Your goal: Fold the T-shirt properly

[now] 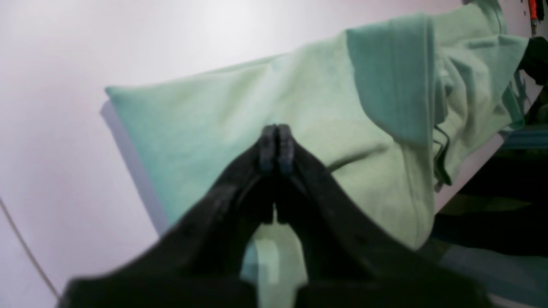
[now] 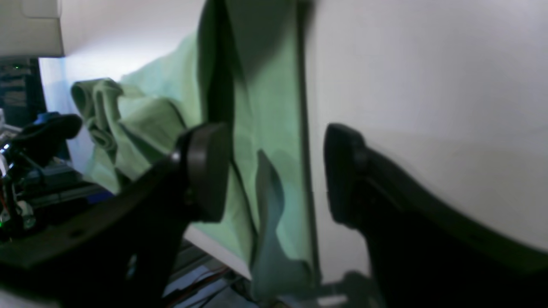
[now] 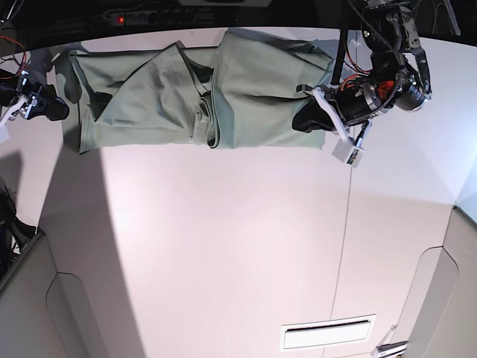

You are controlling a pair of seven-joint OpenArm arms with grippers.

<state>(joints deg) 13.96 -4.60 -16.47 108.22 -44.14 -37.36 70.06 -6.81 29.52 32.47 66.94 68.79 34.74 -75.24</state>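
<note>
The wrist views look down close at the T-shirt [image 3: 261, 89], which the farther base view shares toward twelve o'clock.

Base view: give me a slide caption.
Two black robot arms over a pale sage-green cotton T-shirt, partly folded and rumpled across a light tabletop.

T-shirt [image 3: 261, 97]: plain pale sage green, no print seen. Lies across the top of the base view, upper left to upper right, partly folded, long and low. Right-hand part broad, fairly smooth, squarish. Middle bunched, with a folded edge and dark creases. Left part narrower, rumpled, layers overlapping, strip at its far left end running down the frame. Lower edge roughly straight at right, uneven toward left.
</note>
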